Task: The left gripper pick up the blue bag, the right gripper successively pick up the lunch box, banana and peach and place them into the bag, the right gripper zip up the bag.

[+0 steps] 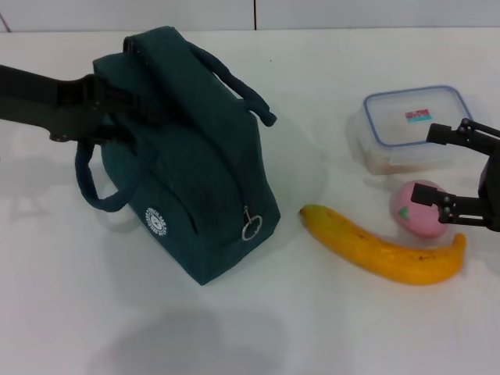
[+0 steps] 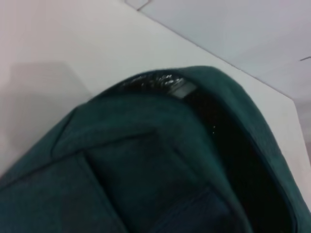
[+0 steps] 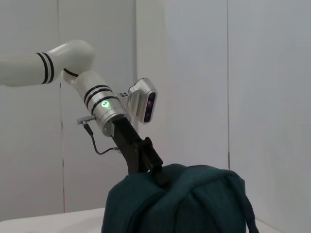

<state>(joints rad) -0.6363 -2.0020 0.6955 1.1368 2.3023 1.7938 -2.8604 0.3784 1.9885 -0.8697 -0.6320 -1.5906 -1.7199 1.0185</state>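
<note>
Presently, one white worktop [image 1: 234,328] carrying four task items and two arms

Item 1, blue bag [image 1: 195,180]: stands toward the robot's left of the worktop, top seam running away from the camera, ring zipper pull hanging on its near end panel; one strap loop hangs from its left side. The left wrist view shows a dark gap along its top, so the mouth looks partly open.

Item 2, left end effector [image 1: 117,109]: reaches in from the left and sits at the bag's upper far edge. Fingers are buried in the fabric; whether they are clamped on it cannot be told.

Item 3, lunch box [image 1: 414,125]: far right, lid on, flat on the worktop.

Item 4, peach [image 1: 418,209]: just in front of the lunch box, close to the banana.

Item 5, banana [image 1: 383,250]: nearest the camera, long axis running left to right, curved.

Item 6, right end effector [image 1: 437,168]: spread wide, holding nothing, one finger over the lunch box's near right corner, the other across the peach.

Relation of note: the lunch box, first in order, lies beyond and to the left of the right end effector, and the right arm is by far the nearer. The bag lies well off to its left
</note>
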